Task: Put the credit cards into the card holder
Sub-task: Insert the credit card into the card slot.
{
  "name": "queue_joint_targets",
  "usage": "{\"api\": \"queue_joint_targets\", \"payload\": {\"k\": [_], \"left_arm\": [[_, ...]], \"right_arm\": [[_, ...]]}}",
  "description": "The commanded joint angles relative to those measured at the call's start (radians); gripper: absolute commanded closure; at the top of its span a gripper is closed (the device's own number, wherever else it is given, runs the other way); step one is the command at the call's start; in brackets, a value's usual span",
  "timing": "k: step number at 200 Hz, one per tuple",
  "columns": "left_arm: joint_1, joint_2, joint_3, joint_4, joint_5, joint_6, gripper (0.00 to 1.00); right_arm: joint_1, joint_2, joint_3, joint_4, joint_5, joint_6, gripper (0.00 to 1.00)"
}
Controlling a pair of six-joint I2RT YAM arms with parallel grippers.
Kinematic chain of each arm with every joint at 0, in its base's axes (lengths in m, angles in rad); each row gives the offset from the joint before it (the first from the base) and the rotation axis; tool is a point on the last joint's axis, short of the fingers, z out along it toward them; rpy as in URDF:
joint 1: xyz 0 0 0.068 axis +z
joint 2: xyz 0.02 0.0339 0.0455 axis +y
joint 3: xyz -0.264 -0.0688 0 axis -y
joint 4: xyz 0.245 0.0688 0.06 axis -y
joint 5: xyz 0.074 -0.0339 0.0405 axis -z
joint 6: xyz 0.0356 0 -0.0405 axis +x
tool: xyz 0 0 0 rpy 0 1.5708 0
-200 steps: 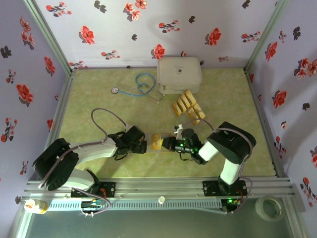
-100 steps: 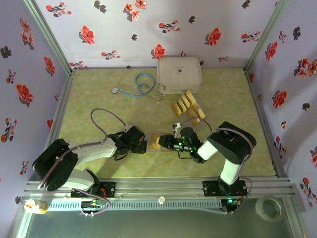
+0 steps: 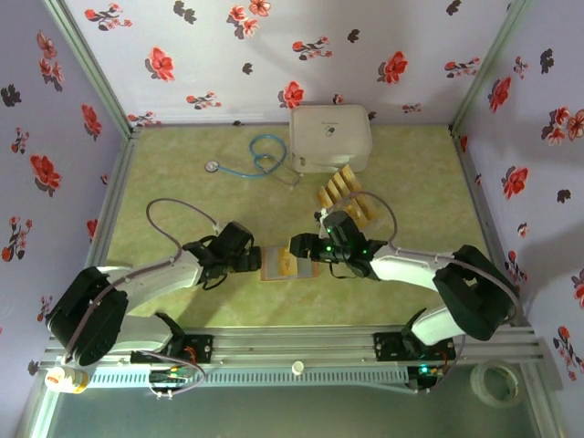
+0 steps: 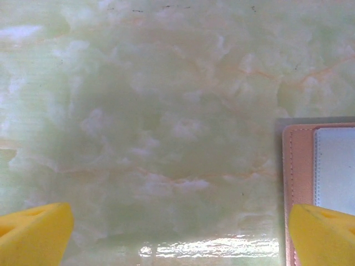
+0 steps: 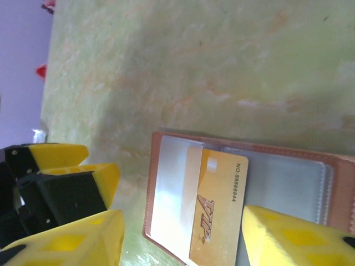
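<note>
The card holder lies open and flat on the table, brown rim with pale clear sleeves. One golden credit card sits partly tucked under a sleeve. My right gripper hangs just above it, open, with one yellow finger on each side of the card and nothing gripped. My left gripper is open over bare table, and the card holder's edge lies by its right finger. From above, the card holder lies between the left gripper and the right gripper. Several more credit cards lie fanned behind.
A big white rounded case stands at the back, with a blue stethoscope to its left. The left gripper's yellow and black fingers show close to the card holder's left edge. Floral walls enclose the green table.
The right gripper has opened and let go of the card, which now lies in the flat card holder. The right arm has lifted its gripper a little. The left gripper drew back a little to the left.
</note>
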Motion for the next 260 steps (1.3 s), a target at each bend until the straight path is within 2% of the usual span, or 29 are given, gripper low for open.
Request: {"api": "queue_joint_targets", "payload": {"k": [1,22,39,53,98,260], "left_arm": [[0.008,0.005,-0.001,-0.035,0.001,0.008,0.0],[0.008,0.012,0.001,-0.053,-0.005,0.02,0.0],[0.008,0.024,0.007,-0.07,-0.012,0.032,0.0],[0.008,0.035,0.015,-0.081,-0.014,0.041,0.0],[0.008,0.079,0.039,-0.103,-0.02,0.065,0.0],[0.007,0.203,0.097,-0.061,0.028,0.105,0.0]], "right_arm": [[0.007,-0.001,0.073,-0.287,0.117,-0.069,0.54],[0.01,0.033,0.114,-0.359,0.142,-0.077,0.79],[0.02,0.069,0.146,-0.396,0.158,-0.085,0.9],[0.033,0.097,0.167,-0.417,0.173,-0.089,0.95],[0.072,0.176,0.211,-0.433,0.197,-0.091,1.0],[0.138,0.276,0.322,-0.464,0.199,-0.097,1.0]]}}
